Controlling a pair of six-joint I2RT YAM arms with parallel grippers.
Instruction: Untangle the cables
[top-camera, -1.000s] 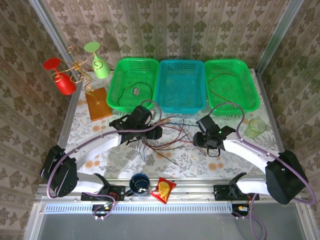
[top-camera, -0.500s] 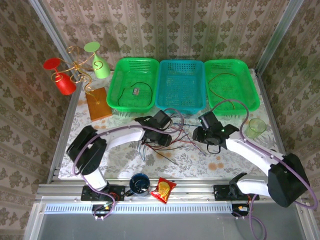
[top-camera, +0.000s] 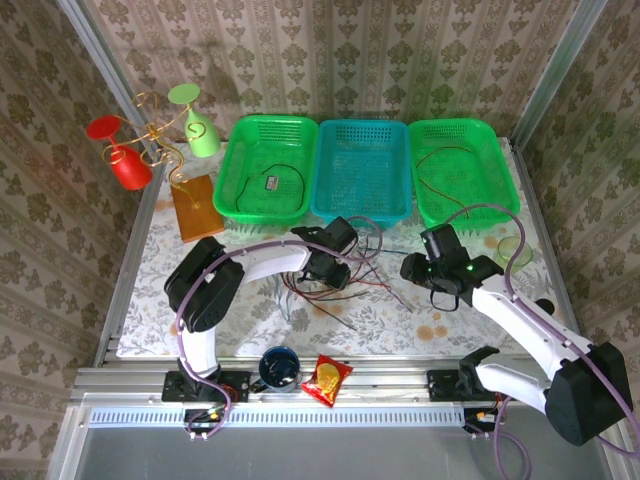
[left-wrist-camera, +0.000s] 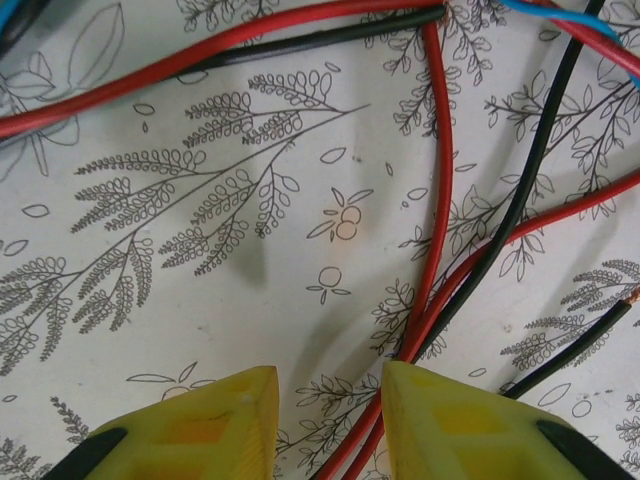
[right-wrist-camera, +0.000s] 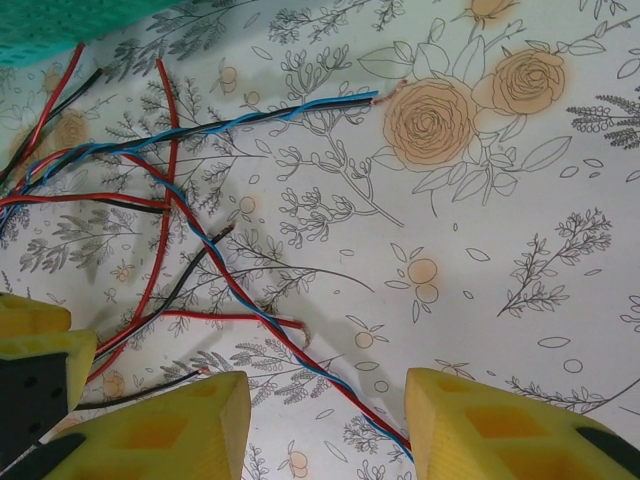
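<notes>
The left gripper (left-wrist-camera: 325, 400) hung low over the tablecloth (left-wrist-camera: 200, 250) with its yellow fingers (left-wrist-camera: 215, 415) spread and nothing between the pads. Two red cables (left-wrist-camera: 437, 180) ran down into the gap, close against the right-hand finger, and a black cable (left-wrist-camera: 520, 190) crossed just beside them. Over the last second this arm had swung in from the left and stretched out, so from above the left gripper (top-camera: 328, 268) now sat over the middle of the tangle of cables (top-camera: 350, 290), in front of the teal basket (top-camera: 362, 130). The right gripper (right-wrist-camera: 325, 410) was also wide open and empty, and it had drawn back a little to the right. A twisted blue-and-red cable (right-wrist-camera: 230, 265) ran across the cloth and under the gap between its fingers. The tangle lay much as it had, its strands still crossed. One cable rested in the left green basket (top-camera: 265, 122) and another in the right green basket (top-camera: 460, 125). The shift suggested the left arm was taking the next pick, likely a red strand, while the right made room. Because red and black lay touching there, closing might catch both.
</notes>
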